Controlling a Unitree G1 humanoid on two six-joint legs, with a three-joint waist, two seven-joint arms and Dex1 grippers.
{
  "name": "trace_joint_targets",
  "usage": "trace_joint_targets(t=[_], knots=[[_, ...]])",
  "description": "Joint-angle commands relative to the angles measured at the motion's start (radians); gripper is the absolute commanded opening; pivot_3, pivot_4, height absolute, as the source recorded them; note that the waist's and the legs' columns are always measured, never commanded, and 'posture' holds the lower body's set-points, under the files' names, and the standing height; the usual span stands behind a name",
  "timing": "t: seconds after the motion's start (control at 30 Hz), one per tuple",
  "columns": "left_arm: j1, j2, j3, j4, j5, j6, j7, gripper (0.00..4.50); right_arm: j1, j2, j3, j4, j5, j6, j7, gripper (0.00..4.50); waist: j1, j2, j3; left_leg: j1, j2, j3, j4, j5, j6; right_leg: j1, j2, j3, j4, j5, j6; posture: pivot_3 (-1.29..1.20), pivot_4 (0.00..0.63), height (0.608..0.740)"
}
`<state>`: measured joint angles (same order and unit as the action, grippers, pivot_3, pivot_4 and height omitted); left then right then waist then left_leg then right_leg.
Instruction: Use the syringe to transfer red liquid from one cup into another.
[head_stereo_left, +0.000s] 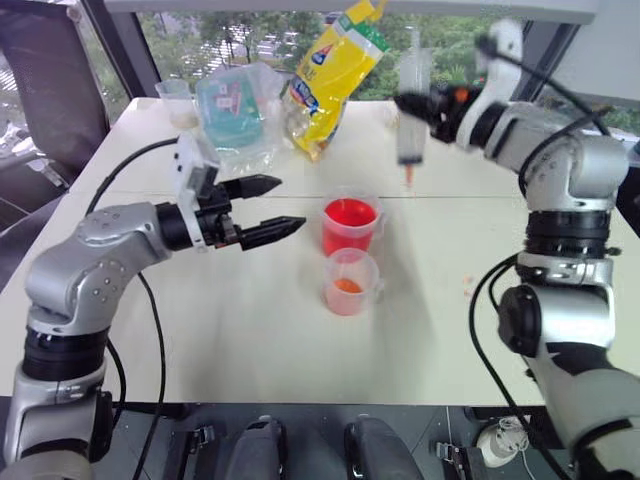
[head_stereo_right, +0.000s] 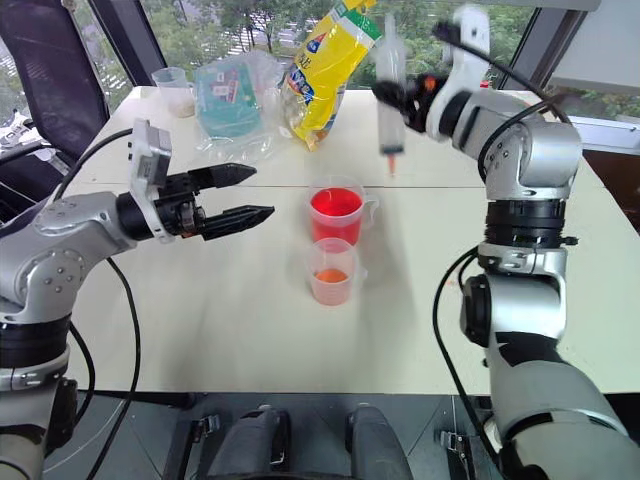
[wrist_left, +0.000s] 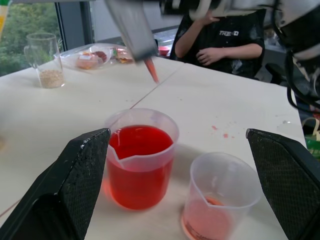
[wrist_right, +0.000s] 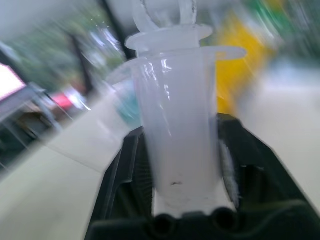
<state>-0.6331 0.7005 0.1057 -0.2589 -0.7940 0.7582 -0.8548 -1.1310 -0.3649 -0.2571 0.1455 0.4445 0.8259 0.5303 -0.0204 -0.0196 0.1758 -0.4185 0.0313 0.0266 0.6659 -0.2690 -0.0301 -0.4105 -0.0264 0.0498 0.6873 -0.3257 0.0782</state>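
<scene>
On the white bench (head_stereo_left: 250, 330): one large clear handled cup (head_stereo_left: 351, 226) of red liquid (head_stereo_left: 349, 214), one smaller pinkish cup (head_stereo_left: 350, 282) close to it. Right gripper (head_stereo_left: 418, 108) clenched on one clear wide-barrelled syringe (head_stereo_left: 412, 128), raised beyond the cups. Left gripper (head_stereo_left: 283, 206) released, empty.

Bright window daylight; right wrist view motion-blurred.
</scene>
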Motion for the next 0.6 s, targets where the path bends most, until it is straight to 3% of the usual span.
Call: trace_joint_targets(t=[0.03, 0.3, 0.6], knots=[[-0.063, 0.013, -0.002, 0.03, 0.017, -0.014, -0.034, 4.5, 0.075, 0.086, -0.007, -0.105, 0.048, -0.128, -0.012, 1.38, 0.003, 0.0, 0.0, 0.0, 0.0, 0.0, 0.001, 0.0, 0.0, 0.001, 0.0, 0.0, 0.0, 0.0, 0.0, 0.0, 0.15, 0.74], [-0.173, -0.007, -0.033, 0.121, 0.066, -0.038, -0.081, 4.5, 0.307, 0.202, 0.096, -0.135, -0.003, -0.416, 0.025, 1.38, 0.0, 0.0, 0.0, 0.0, -0.001, 0.0, 0.001, 0.0, 0.0, 0.0, 0.0, 0.0, 0.0, 0.001, 0.001, 0.0, 0.15, 0.74], [-0.343, -0.16, -0.121, 0.316, 0.171, -0.143, -0.121, 4.5, 0.439, 0.203, 0.175, -0.075, -0.077, -0.593, 0.055, 1.38, 0.0, 0.0, 0.0, 0.001, -0.001, 0.0, 0.001, 0.001, -0.001, 0.001, 0.001, 0.0, 0.001, 0.001, 0.001, 0.0, 0.15, 0.74]])
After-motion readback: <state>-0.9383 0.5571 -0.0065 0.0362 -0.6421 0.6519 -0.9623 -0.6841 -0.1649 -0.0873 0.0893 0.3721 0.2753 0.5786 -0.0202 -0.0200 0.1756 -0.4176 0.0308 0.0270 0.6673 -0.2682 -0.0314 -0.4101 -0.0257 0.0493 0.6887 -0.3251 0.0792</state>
